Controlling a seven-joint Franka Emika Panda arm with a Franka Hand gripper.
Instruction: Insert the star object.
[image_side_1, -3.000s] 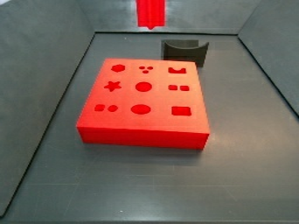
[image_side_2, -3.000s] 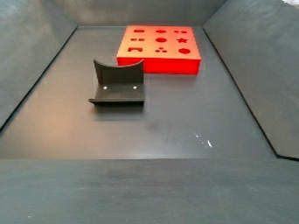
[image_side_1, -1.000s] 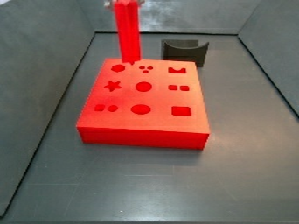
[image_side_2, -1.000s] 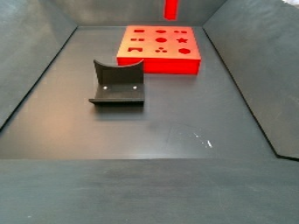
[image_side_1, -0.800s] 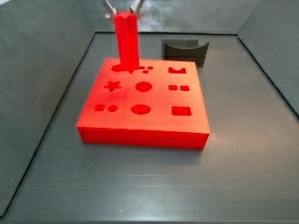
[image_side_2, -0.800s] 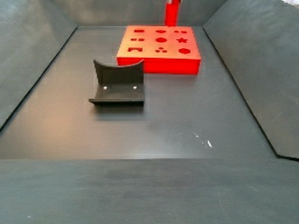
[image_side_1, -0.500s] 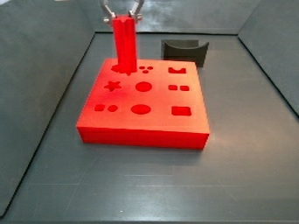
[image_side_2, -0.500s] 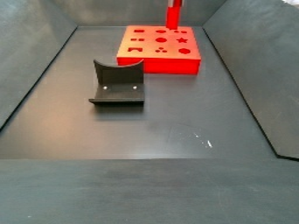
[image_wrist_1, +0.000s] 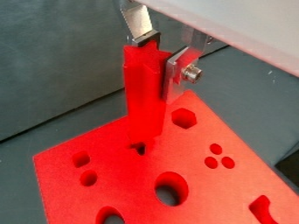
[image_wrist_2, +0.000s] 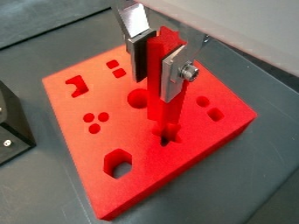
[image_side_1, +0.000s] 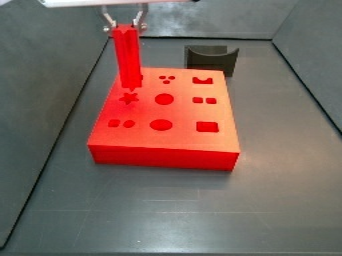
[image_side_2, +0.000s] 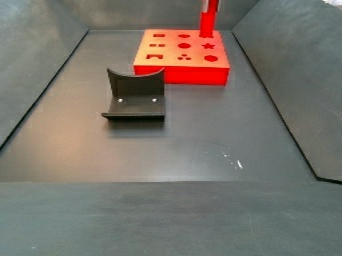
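Note:
The star object is a tall, slender red peg, seen in both side views (image_side_1: 127, 55) (image_side_2: 210, 18) and both wrist views (image_wrist_1: 145, 101) (image_wrist_2: 165, 109). My gripper (image_side_1: 123, 20) (image_wrist_1: 158, 52) (image_wrist_2: 156, 59) is shut on its upper end and holds it upright over the large red block (image_side_1: 164, 125) (image_side_2: 183, 62) (image_wrist_1: 117, 171) (image_wrist_2: 93, 96). The peg's lower end stands right over the star-shaped hole (image_side_1: 130, 99) (image_wrist_2: 167, 137) near the block's edge. I cannot tell whether the tip has entered the hole.
The block has several other shaped holes, among them a hexagon (image_wrist_1: 184, 117) and a round one (image_side_1: 163, 99). The dark fixture (image_side_1: 211, 58) (image_side_2: 134, 95) stands on the grey floor apart from the block. Sloped grey walls (image_side_1: 54, 110) enclose the floor.
My gripper has carried the peg sideways from nearer the block's middle to over the star hole, and lower toward the block. The block and the fixture have not moved.

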